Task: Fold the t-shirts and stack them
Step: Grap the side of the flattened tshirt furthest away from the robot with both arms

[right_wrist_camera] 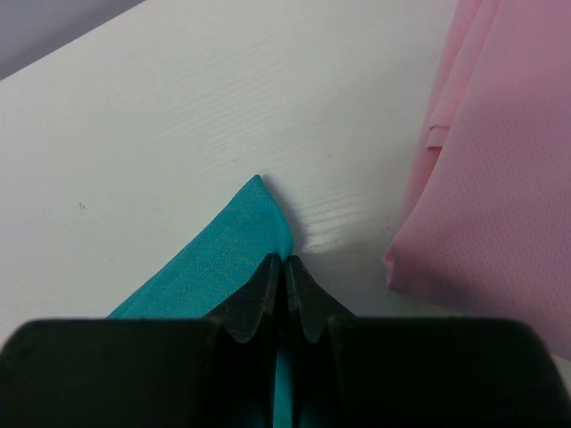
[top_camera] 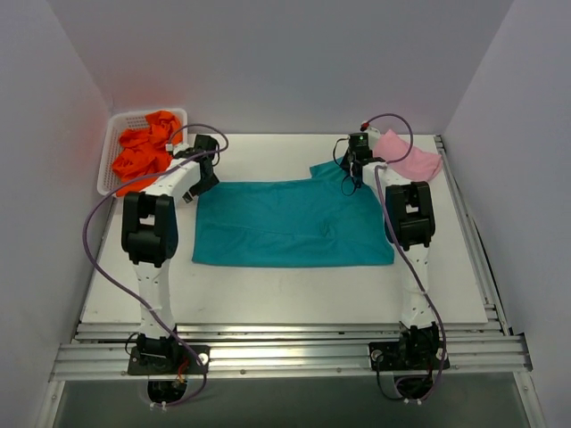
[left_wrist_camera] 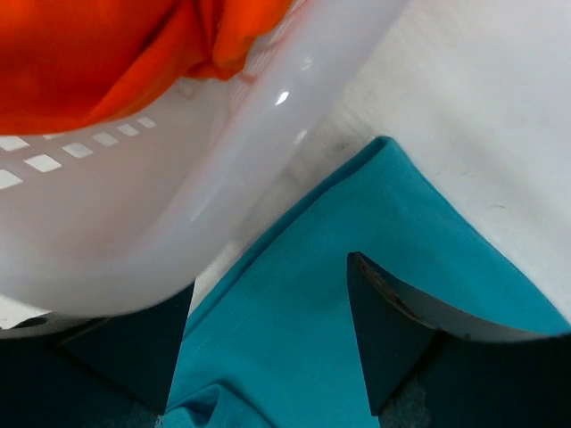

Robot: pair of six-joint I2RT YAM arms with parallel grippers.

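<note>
My right gripper (right_wrist_camera: pixel 285 267) is pinched shut on the far right sleeve tip of the teal t-shirt (top_camera: pixel 285 223), just beside the pink t-shirt (top_camera: pixel 409 159); my left gripper (left_wrist_camera: pixel 272 303) hangs spread over its far left corner, long axis running between them

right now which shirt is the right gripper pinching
The teal t-shirt, spread flat mid-table: the right gripper is shut on its far right corner. The pink t-shirt lies apart beside it, and the orange t-shirts sit bunched in the basket.
</note>
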